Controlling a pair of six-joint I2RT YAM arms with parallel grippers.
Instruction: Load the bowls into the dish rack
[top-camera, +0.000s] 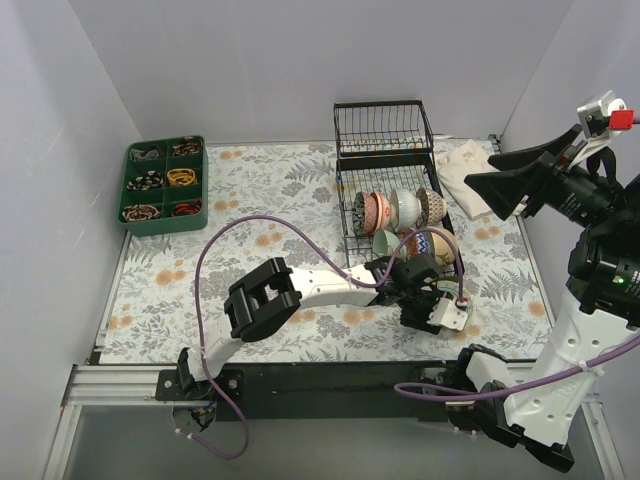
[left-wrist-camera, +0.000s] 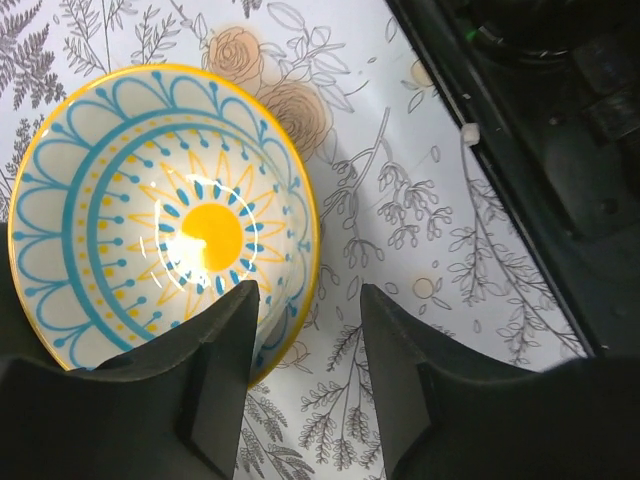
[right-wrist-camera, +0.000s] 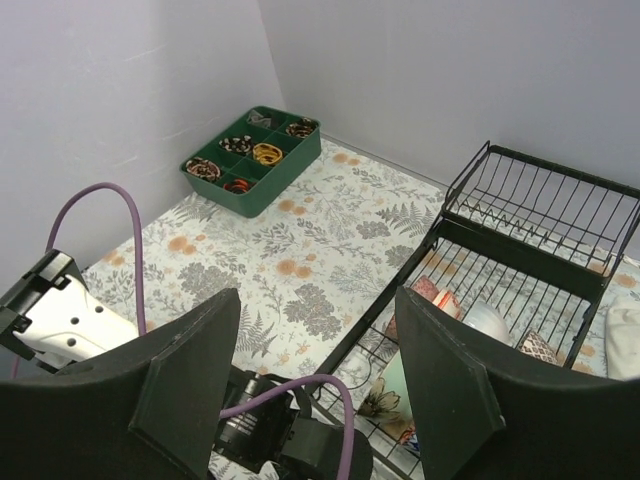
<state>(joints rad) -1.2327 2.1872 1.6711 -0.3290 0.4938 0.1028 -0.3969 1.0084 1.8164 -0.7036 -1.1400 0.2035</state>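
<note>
The flowered bench (top-camera: 280, 190) carries the rack (top-camera: 345, 215) just right of its middle. Several bowls (top-camera: 400, 208) stand on edge between the rack's prongs.

The right tool (right-wrist-camera: 320, 340) hangs high over the right side, released and holding nothing.

The left tool (left-wrist-camera: 310, 300) is low near the bench's front edge, just before the rack. It is released too, its fingers straddling the near rim of one bowl (left-wrist-camera: 170, 210): one finger over the inside, the other outside. This blue-and-yellow bowl sits upright on the bench, close to the black rail (left-wrist-camera: 560, 180).

A pinch on so thin a glazed rim looks risky:
- The bowl may swing or slip out as it lifts.
- If the fingers close before seating deep enough, they could skid off and push the bowl towards the rail.
- The rack is partly full, so a tilted bowl could knock its neighbours or catch a prong.
</note>
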